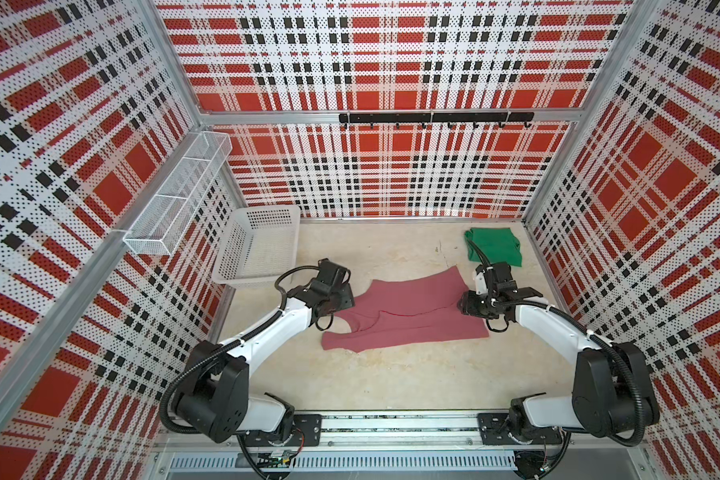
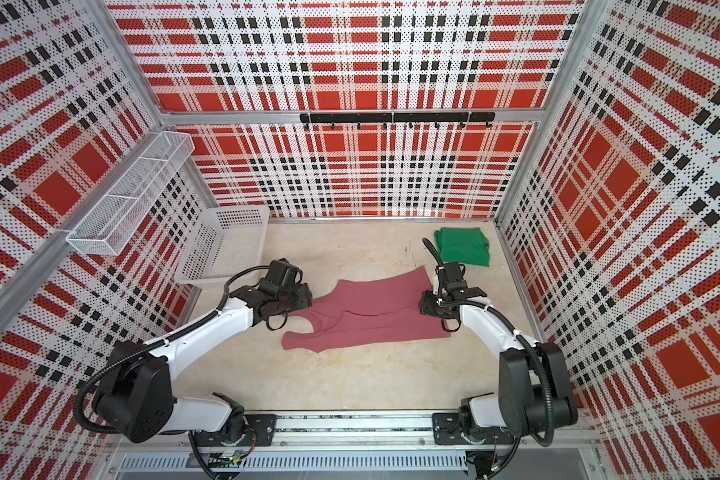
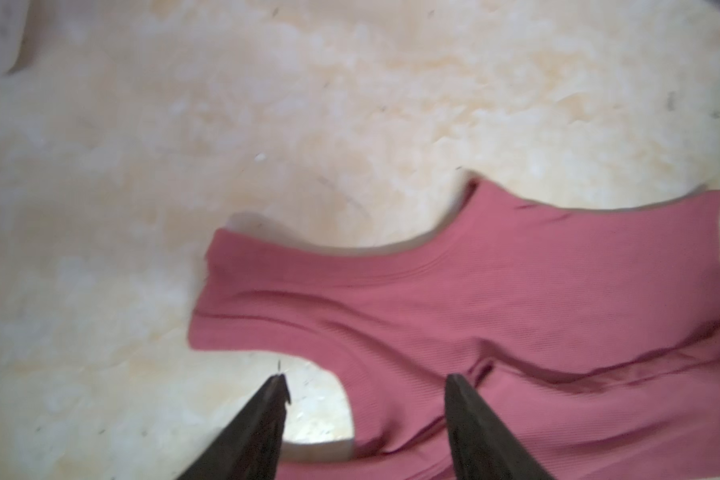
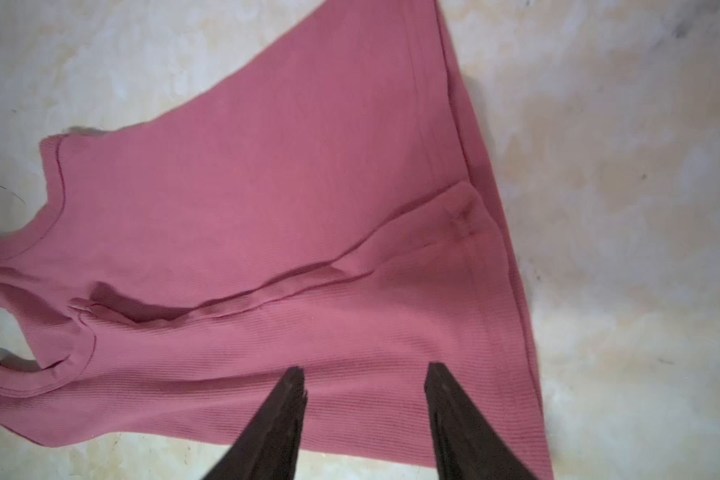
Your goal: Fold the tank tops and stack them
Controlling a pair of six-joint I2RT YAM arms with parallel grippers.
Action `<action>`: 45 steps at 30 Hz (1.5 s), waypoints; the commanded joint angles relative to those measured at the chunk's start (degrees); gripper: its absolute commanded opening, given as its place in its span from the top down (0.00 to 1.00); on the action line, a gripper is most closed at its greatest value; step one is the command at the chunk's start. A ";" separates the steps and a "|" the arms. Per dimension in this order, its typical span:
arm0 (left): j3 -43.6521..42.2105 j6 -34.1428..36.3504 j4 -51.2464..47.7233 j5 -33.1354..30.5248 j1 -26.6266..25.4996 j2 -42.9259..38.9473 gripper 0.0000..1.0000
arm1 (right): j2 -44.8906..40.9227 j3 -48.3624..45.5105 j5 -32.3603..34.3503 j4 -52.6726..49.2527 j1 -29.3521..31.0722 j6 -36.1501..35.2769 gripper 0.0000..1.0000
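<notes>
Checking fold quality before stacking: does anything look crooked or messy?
The pink tank top lies slanted, its fold uneven: the two shoulder straps sit apart rather than stacked, and a wrinkled ridge runs across the middle. The green tank top lies folded at the back right.

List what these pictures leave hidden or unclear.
- Green top: part hidden by the right arm's cable in a top view. It is only a blurred sliver, cut off, in the left wrist view.
- Pink top: one strap end under the left arm, top views.

No writing, label, brand, number or sign can be read on anything here.
</notes>
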 commanded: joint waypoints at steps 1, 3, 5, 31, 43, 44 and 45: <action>3.49 1.55 0.60 1.44 -4.73 5.63 0.38 | 1.58 2.07 1.11 -1.72 -1.98 -2.94 0.50; 4.55 0.60 4.49 3.45 -6.80 8.90 0.39 | 2.26 3.21 1.57 -1.30 -3.72 -3.71 0.52; 4.88 -1.13 9.69 7.20 -8.87 12.24 0.41 | 3.18 4.48 1.98 -0.59 -4.22 -4.08 0.54; -0.42 0.28 17.76 5.87 -3.66 24.01 0.58 | 18.36 3.07 6.45 5.65 -2.21 -5.20 0.63; 14.04 11.70 8.86 1.76 -1.71 21.31 0.52 | 12.96 10.94 -0.02 9.32 -4.09 -13.05 0.51; 14.98 12.51 8.65 1.42 -1.51 22.18 0.51 | 14.07 12.06 -0.28 9.27 -4.13 -13.68 0.51; 15.99 13.39 8.51 1.09 -1.20 23.10 0.50 | 15.66 13.73 -0.71 8.95 -4.22 -14.51 0.51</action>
